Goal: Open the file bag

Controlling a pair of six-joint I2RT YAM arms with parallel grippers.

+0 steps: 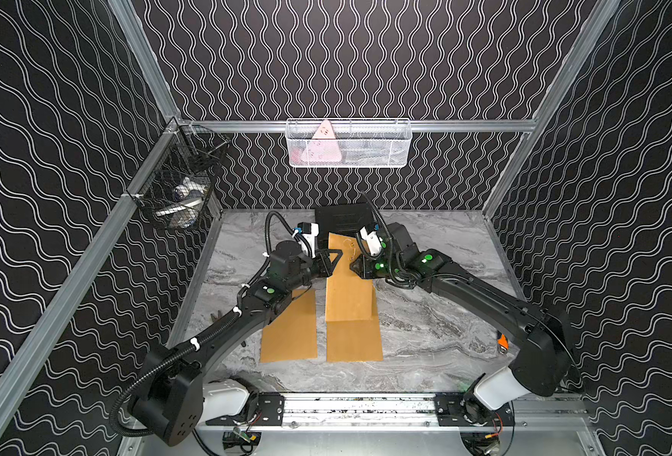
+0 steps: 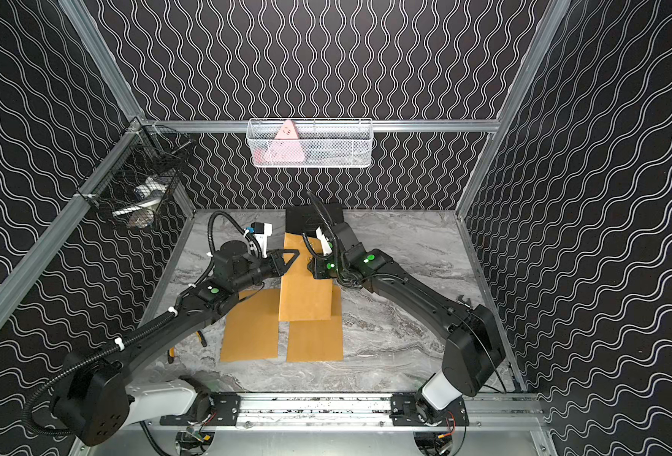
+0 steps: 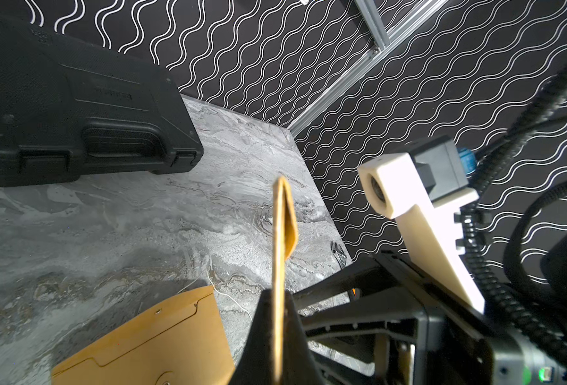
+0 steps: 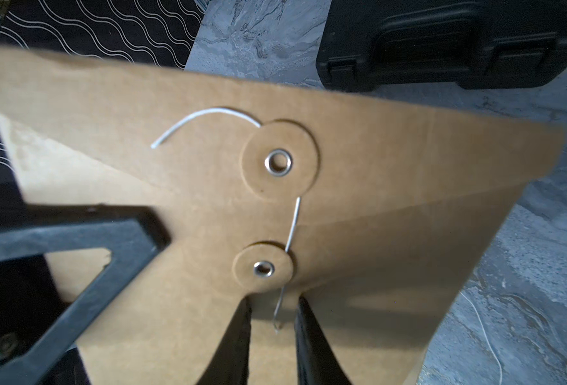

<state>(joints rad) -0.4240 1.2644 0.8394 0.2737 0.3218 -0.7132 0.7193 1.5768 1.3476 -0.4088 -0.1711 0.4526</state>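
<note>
L gripper (image 3: 277, 295) is clamping the bag (image 1: 348, 292) by one side edge, jaws fully closed on the paper. It's holding the bag's top end up over mid-table (image 1: 445, 316), tilted, w/ the closure face facing R gripper (image 4: 274, 303). The bag's low end is hanging just over a 2nd bag (image 1: 354, 341) lying flat; can't tell if they're touching. A 3rd bag (image 1: 291, 331) is lying flat beside that, and a black case (image 1: 340, 219) is sitting behind.

R gripper is sitting right at the closure, jaws slightly apart and gripping nothing. The string (image 4: 292, 226) tail is dangling in the gap btwn them, below the lower disc (image 4: 262, 268). The string is running from the upper disc (image 4: 280, 160) on the flap to the lower one, its other end curling free. It's looking mostly unwound, flap not yet lifted.

Handling, prob.: it's kraft card, light and semi-stiff, flexing under a one-edge hold, so a hard pull is risking sway. The string is thin and limp and is likely slipping easily, so it's needing a full close near the tail's tip. The flap is best taken at its free edge beside the upper disc. Tearing at the eyelets is the main risk.
</note>
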